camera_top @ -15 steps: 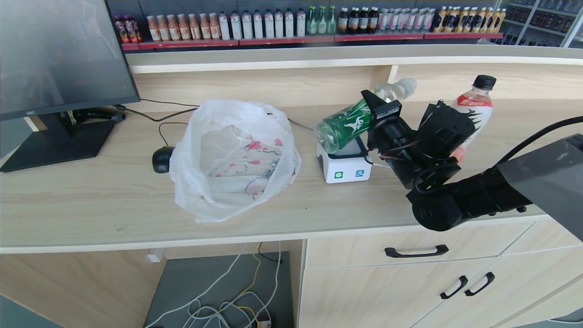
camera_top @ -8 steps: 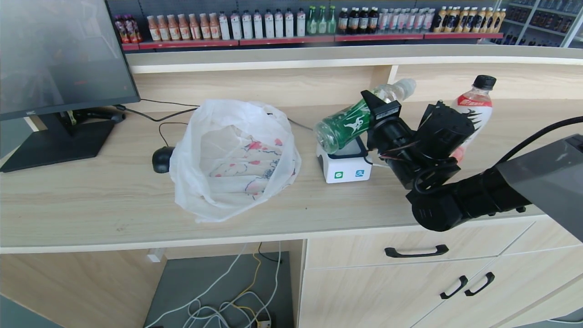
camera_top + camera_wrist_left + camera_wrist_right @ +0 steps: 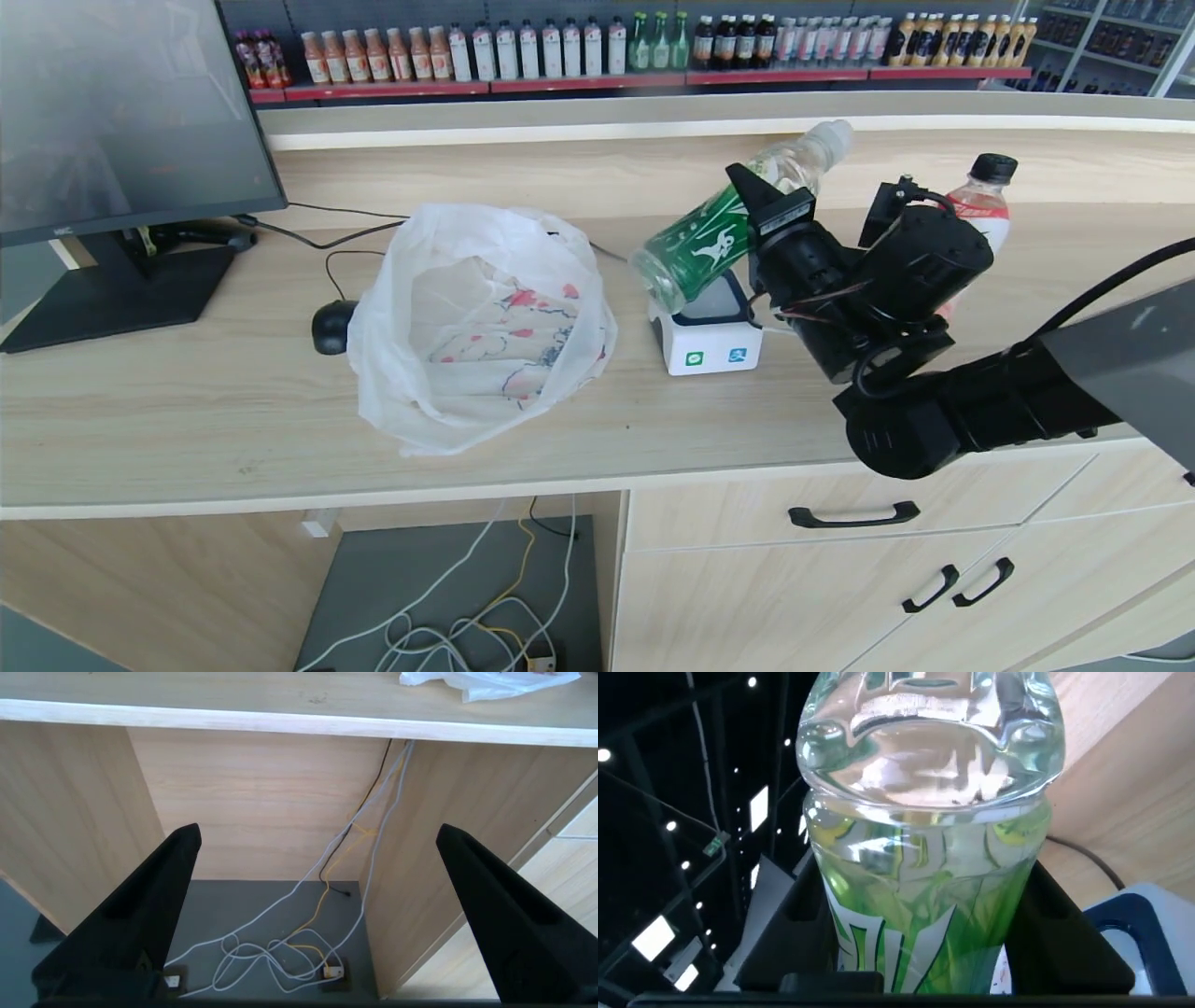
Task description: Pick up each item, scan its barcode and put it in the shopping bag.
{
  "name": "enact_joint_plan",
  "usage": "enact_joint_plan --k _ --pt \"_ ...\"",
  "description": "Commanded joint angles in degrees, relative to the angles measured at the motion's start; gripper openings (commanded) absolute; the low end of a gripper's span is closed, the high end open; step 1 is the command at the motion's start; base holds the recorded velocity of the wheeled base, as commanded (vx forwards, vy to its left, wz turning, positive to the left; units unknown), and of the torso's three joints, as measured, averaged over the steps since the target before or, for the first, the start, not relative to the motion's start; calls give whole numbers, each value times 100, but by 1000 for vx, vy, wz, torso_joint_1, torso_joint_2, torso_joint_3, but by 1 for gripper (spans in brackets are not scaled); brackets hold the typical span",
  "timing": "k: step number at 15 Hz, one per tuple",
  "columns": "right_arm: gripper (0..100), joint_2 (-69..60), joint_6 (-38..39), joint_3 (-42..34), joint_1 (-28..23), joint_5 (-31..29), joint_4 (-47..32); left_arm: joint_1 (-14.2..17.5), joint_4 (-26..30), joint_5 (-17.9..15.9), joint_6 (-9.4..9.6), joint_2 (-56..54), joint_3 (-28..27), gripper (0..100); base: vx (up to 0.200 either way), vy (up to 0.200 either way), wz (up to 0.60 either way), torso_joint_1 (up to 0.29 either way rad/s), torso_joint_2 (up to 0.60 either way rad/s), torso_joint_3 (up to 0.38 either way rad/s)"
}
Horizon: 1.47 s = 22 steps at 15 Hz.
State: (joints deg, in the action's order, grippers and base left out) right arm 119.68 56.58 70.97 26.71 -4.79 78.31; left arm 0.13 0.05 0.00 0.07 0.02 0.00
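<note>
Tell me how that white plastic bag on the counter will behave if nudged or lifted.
The shopping bag is thin, crumpled film, so likely floppy and light; a nudge would probably slide it along the counter. Its mouth stands open unsupported and may collapse.

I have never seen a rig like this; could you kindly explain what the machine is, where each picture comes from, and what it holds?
It is a two-armed robot at a shop counter. The wide picture comes from its head camera; the other two from cameras on its wrists. The right gripper holds a green-label bottle tilted above the white scanner. On the counter lie an open shopping bag, a mouse, a monitor and a red-label bottle, standing. The left gripper, open, is held out in front of the counter, facing its edge and the floor cables.
</note>
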Motion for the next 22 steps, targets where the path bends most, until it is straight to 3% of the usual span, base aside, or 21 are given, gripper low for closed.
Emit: enact_joint_plan --k 1,5,10,13,16,22 --pt "0 -225 -279 4 168 4 0 4 4 0 1 -2 0 100 0 0 0 0 0 0" --pt "0 -419 -1826 -110 607 -13 -27 4 4 0 -7 -2 0 100 0 0 0 0 0 0" --pt "0 -814 -4788 -866 783 -4 44 4 4 0 1 -2 0 100 0 0 0 0 0 0" --pt "0 -867 -6176 -1226 792 -4 545 4 -5 0 -7 -2 0 100 0 0 0 0 0 0" --pt "0 -691 -6651 -1446 792 -4 1169 4 -5 0 1 -2 0 100 0 0 0 0 0 0" --pt "0 -507 -6651 -1499 766 -31 1169 4 4 0 10 -2 0 100 0 0 0 0 0 0"
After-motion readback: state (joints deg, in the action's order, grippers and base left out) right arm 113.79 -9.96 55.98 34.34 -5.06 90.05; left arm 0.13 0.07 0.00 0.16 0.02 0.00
